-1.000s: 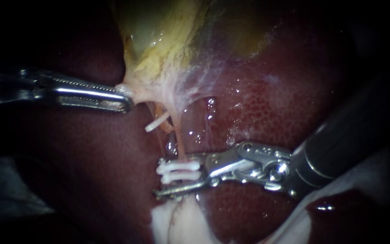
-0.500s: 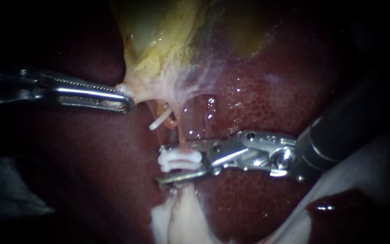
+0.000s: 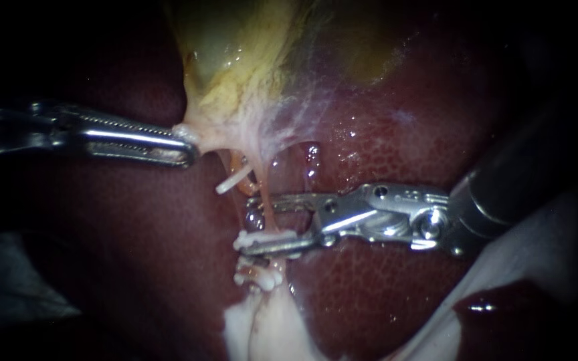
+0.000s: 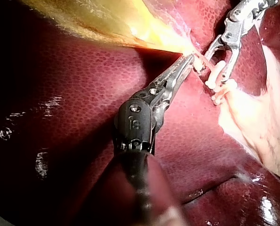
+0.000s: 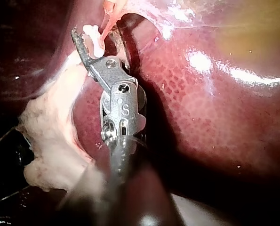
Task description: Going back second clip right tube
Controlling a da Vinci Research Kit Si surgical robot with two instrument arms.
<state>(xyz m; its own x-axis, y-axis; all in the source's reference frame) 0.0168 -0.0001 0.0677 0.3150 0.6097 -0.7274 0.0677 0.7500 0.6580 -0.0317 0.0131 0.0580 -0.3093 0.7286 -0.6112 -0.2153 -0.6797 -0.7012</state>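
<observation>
The left instrument [image 3: 185, 146] has its jaws closed on the pale neck of the gallbladder [image 3: 235, 60] and draws it sideways. That pull seems meant to stretch the strands below it taut and apart, so each can be reached alone.

The right instrument [image 3: 249, 224] comes in across the liver [image 3: 396, 147] with its jaws parted; a clear gap shows between them and they grip nothing. The right tube [image 3: 269, 217] runs through that gap; I cannot tell whether either jaw brushes it.

A white clip [image 3: 265, 235] sits across this tube, touching the lower jaw; a lower clip [image 3: 260, 277] sits further down the same tube, just above a lump of pale tissue [image 3: 262, 327]. A slanted clip [image 3: 232, 182] lies higher up, nearer the left instrument, apart from the right one.

With both clips across the tube and the jaws spread, the clipping looks done. What is left, I judge, is to draw the right instrument back along its own shaft. The lower jaw rests against the white clip, so a crooked pull could drag the clip or tug the tube; the left instrument's hold should keep the tube steady meanwhile.
</observation>
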